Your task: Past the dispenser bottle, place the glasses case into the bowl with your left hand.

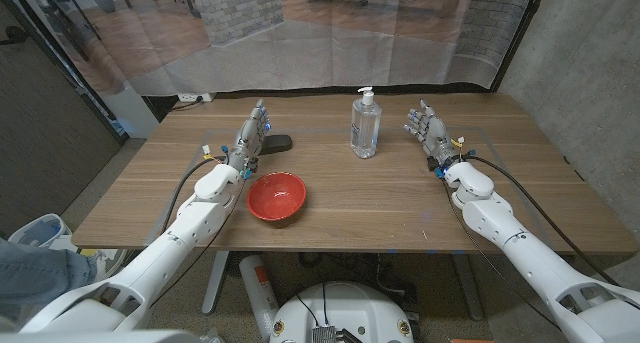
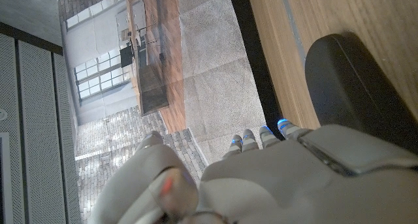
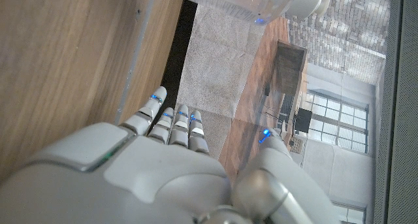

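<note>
A dark glasses case (image 1: 277,143) lies on the wooden table (image 1: 340,208) at the far left, just right of my left hand (image 1: 251,136). That hand stands beside the case with its fingers stretched out and holds nothing. In the left wrist view the case (image 2: 346,87) sits on the palm side of my left hand (image 2: 287,178). A red bowl (image 1: 276,196) stands nearer the front, below the case. The clear dispenser bottle (image 1: 365,125) stands at the far middle. My right hand (image 1: 431,133) waits open to the right of the bottle, fingers extended.
The table's far edge runs just behind the case and the bottle, with a backdrop printed with a room scene beyond. A concrete wall (image 1: 590,73) rises at the right. In the right wrist view the bottle (image 3: 248,2) shows past my fingers (image 3: 173,123).
</note>
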Controlling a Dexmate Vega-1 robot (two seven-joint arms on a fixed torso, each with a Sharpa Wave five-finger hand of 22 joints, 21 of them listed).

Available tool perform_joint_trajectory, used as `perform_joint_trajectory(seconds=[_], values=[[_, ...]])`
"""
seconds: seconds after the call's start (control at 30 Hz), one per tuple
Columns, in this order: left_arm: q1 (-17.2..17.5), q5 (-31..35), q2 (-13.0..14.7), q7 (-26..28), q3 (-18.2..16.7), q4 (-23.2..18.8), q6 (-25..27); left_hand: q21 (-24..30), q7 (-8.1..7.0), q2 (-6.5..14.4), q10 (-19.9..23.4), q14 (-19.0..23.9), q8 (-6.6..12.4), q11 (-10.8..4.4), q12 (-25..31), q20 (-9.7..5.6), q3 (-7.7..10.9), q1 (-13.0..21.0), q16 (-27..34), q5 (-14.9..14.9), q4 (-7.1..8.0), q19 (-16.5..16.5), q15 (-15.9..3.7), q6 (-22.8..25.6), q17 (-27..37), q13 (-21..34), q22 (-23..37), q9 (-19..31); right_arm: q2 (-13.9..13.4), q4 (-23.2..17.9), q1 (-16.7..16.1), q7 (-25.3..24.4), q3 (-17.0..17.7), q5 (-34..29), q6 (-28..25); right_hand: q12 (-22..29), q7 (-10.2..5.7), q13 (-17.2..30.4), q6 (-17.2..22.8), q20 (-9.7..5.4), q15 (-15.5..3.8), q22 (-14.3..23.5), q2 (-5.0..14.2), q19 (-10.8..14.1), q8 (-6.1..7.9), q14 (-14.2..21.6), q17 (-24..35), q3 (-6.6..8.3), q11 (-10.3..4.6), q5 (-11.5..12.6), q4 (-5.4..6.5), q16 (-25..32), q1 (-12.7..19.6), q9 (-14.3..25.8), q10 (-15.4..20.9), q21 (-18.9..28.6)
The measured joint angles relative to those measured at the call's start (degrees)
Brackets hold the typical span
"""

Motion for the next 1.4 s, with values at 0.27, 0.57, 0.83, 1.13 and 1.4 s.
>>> perform_joint_trajectory(seconds=[0.27,0.57,0.83,1.13,1.4], values=[[0.7,2.8,-2.5,-1.4,-3.2,-0.5,1.4,0.0,0.50,0.2,0.6,-0.1,0.22,0.19,0.4,0.00,0.00,0.2,0.4,0.0,0.00,0.0,0.13,0.5,0.0,0.0,0.0,0.0,7.7,-0.1,-1.0,5.9,9.5,-9.2,-3.1,0.0,0.00,0.3,0.0,0.00,0.00,0.0,0.00,0.0,0.00,0.0,0.0,0.00,0.00,0.0,0.00,0.0,0.0,0.0,0.0,0.0],[1.4,6.0,-5.3,-3.2,-6.6,-0.7,2.5,0.0,0.71,0.4,1.0,0.1,0.44,0.52,0.4,0.00,0.00,0.4,0.4,0.0,0.00,0.0,0.45,0.7,0.0,0.0,0.0,0.0,14.8,-0.7,-1.6,10.7,17.7,-16.9,-5.2,0.0,0.00,0.3,0.0,0.01,-0.01,0.0,0.00,0.0,0.00,0.0,0.0,0.00,-0.30,0.0,0.00,0.0,0.0,0.0,0.3,0.0],[1.8,8.7,-6.7,-4.6,-8.8,-1.0,3.3,0.0,0.84,0.8,1.0,0.1,0.44,0.52,0.4,0.00,0.00,0.8,0.4,0.0,0.00,0.0,0.45,0.8,0.0,0.0,0.0,0.0,19.9,-1.6,-1.9,14.1,23.4,-22.1,-6.6,0.0,0.00,0.3,0.0,0.21,-0.01,0.0,0.00,0.2,0.00,0.0,0.0,0.00,-0.31,0.0,0.00,0.0,0.0,0.0,0.3,-0.3],[2.3,10.3,-7.4,-5.3,-10.6,-1.6,3.7,0.0,0.93,1.1,1.3,0.3,0.44,0.21,0.4,0.00,0.23,1.1,0.4,0.0,-0.23,0.0,0.65,1.4,0.0,0.3,0.0,0.0,22.3,-1.9,-1.9,16.4,26.1,-25.5,-7.3,0.0,0.00,0.3,0.0,-0.02,-0.01,0.0,0.00,0.4,0.00,0.0,0.0,0.00,-0.31,0.0,0.00,0.0,0.0,0.0,0.3,-0.3],[2.7,11.4,-7.8,-5.9,-11.9,-1.7,2.8,0.0,0.62,1.4,1.6,0.3,0.44,0.52,0.4,0.00,0.23,1.4,0.4,0.4,-0.23,0.0,0.65,1.7,0.0,0.3,0.0,0.0,23.9,-1.9,-1.3,17.6,27.9,-27.3,-7.6,0.0,0.00,0.3,0.0,-0.10,0.16,0.0,0.00,0.5,0.00,0.2,0.0,-0.01,-0.31,0.0,0.00,0.0,0.0,0.0,0.3,-0.7]])
